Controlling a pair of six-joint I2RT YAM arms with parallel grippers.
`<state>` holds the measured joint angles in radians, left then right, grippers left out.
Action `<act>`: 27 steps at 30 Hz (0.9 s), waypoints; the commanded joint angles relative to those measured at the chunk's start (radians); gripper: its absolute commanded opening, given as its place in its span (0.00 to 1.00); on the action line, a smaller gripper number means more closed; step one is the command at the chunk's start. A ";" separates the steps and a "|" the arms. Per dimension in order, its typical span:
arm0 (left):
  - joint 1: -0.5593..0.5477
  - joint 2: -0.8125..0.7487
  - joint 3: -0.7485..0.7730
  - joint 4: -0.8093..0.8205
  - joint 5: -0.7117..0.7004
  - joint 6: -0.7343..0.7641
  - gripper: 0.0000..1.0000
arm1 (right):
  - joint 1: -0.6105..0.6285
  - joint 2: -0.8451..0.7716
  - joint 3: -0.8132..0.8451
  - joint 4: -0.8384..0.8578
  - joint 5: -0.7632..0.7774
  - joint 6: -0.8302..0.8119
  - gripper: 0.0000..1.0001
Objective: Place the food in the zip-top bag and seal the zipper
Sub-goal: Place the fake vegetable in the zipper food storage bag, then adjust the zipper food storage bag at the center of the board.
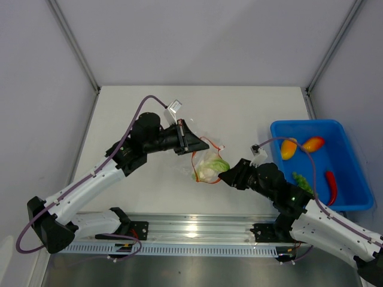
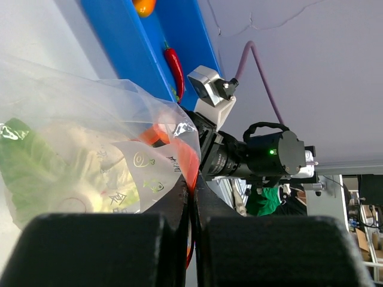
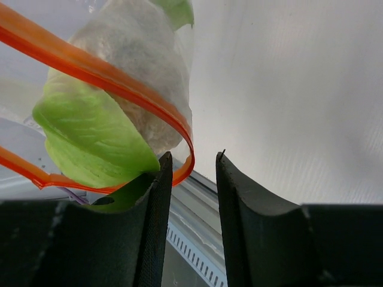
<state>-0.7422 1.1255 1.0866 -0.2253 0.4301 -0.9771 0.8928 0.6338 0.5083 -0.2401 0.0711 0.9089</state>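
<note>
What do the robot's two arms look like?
Both the left arm and the right arm have white lower shells and black round joints. A purple cable loops along each. Each wrist carries a small white camera, and the jaws are flat black pads. A tiny green light glows on the right arm.

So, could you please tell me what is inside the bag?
Only the white-and-green vegetable, seen through the clear bag, sitting at the mouth between the zipper strips. The vegetable and crinkled plastic hide the bag's far end.
</note>
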 commanded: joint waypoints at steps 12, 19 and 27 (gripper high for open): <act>-0.006 -0.038 -0.017 0.064 0.047 -0.014 0.01 | 0.005 0.001 -0.025 0.173 0.065 -0.080 0.01; -0.008 -0.015 -0.002 -0.101 -0.039 0.175 0.01 | 0.005 0.021 0.252 -0.098 0.101 -0.128 0.00; -0.031 -0.050 -0.005 -0.215 -0.117 0.282 0.01 | 0.005 0.237 0.529 -0.358 -0.019 -0.145 0.00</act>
<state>-0.7601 1.1164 1.0653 -0.4072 0.3443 -0.7643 0.8936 0.8215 1.0153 -0.4953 0.1028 0.7971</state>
